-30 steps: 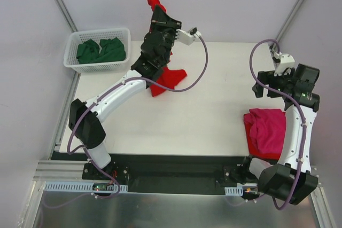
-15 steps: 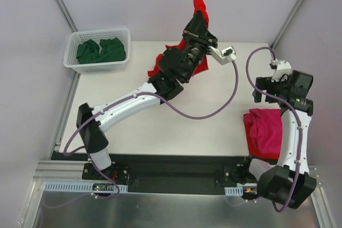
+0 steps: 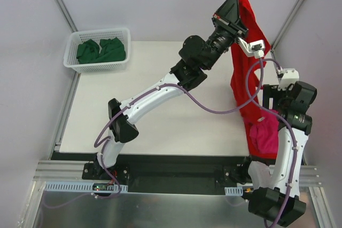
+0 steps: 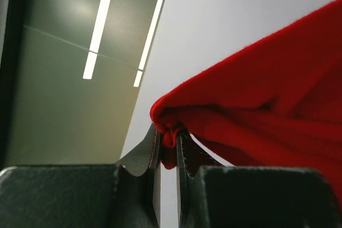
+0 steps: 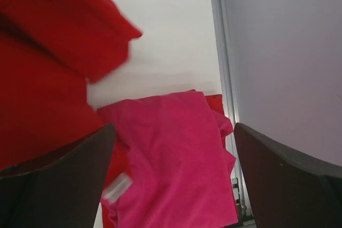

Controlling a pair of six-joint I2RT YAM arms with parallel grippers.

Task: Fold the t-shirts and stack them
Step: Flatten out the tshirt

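Left fingers (image 4: 145, 156) are pinching the hoisted red t-shirt (image 3: 247, 78); right fingers (image 5: 64, 180) are gaping empty over the folded magenta-pink t-shirt (image 5: 171, 153); dark green t-shirts (image 3: 101, 50) are waiting in the basket (image 3: 72, 63).

Both your arms are built alike: the left arm (image 3: 155, 95) and right arm (image 3: 292, 149) have glossy white links between bulky black joint housings, each with a purple cable (image 3: 214, 112) running outside it. A small white camera block (image 3: 252, 46) sits at each wrist. The left fingers (image 4: 143, 156) are thin grey blades on grainy black mounts; the right fingers (image 5: 59, 182) are broad and dark.
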